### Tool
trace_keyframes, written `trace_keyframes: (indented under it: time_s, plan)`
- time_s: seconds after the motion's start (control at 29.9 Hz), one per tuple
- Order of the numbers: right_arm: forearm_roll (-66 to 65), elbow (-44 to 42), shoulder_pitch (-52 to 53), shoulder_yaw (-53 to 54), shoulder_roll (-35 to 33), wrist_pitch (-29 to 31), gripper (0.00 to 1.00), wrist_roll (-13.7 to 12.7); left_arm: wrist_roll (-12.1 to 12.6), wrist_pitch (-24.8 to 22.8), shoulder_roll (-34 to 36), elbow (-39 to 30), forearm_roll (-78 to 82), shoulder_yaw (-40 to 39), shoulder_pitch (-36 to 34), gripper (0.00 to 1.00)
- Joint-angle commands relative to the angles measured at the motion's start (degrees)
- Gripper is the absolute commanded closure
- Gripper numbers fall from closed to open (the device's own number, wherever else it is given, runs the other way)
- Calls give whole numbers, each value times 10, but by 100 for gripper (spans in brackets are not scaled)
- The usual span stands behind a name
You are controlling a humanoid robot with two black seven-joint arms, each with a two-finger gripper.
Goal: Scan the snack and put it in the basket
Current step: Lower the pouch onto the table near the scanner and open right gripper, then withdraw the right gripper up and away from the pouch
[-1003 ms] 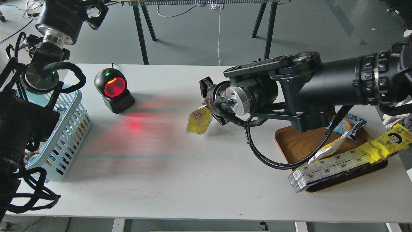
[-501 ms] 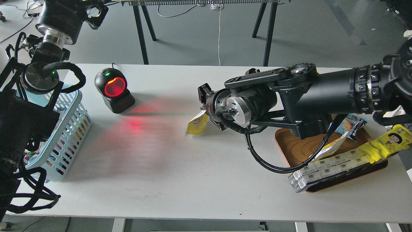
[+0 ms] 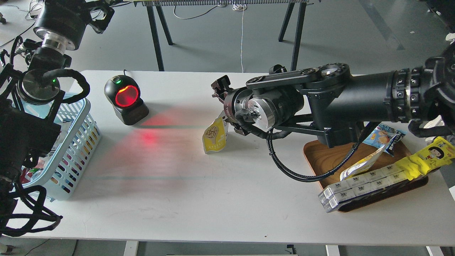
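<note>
The snack [image 3: 214, 137], a small yellow pouch picturing beige nuts, stands upright by itself below my right gripper [image 3: 223, 113] at the table's middle. Its lower edge is on the tabletop. The gripper's fingers are mostly hidden behind the wrist, but they are open at the pouch's top. The light blue slotted basket [image 3: 76, 138] stands at the left edge, partly behind my left arm. My left arm rises at the far left to its dark far end [image 3: 96, 12] at the frame's top, where the fingers cannot be told apart.
A black barcode scanner [image 3: 125, 99] with a glowing red window stands at the back left and casts red light on the table [image 3: 149, 137]. At the right, a brown wooden tray [image 3: 328, 160] holds a blue packet [image 3: 385, 137], a long yellow pack [image 3: 426, 158] and white boxes [image 3: 359, 188].
My right gripper has shifted slightly left and turned. The pouch now stands more upright with its printed front towards me. My left arm has shifted slightly left.
</note>
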Motion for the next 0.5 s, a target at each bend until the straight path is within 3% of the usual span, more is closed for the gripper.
trace_keyframes:
  time_s: [0.0, 0.27, 0.37, 0.47]
  plan:
    - [-2, 1, 17, 9, 0, 0, 1, -1, 0, 1, 5, 0, 0, 1, 1, 0]
    - [-10, 11, 59, 73, -5, 2, 1, -1, 6, 1, 26, 1, 0, 3, 0, 0]
    - [-11, 19, 61, 109, -83, 3, 1, -1, 8, 0, 47, -6, 1, 8, -2, 0]
    - [-11, 28, 57, 140, -156, 5, 1, -1, 26, -17, 74, -22, 7, 28, -3, 0]
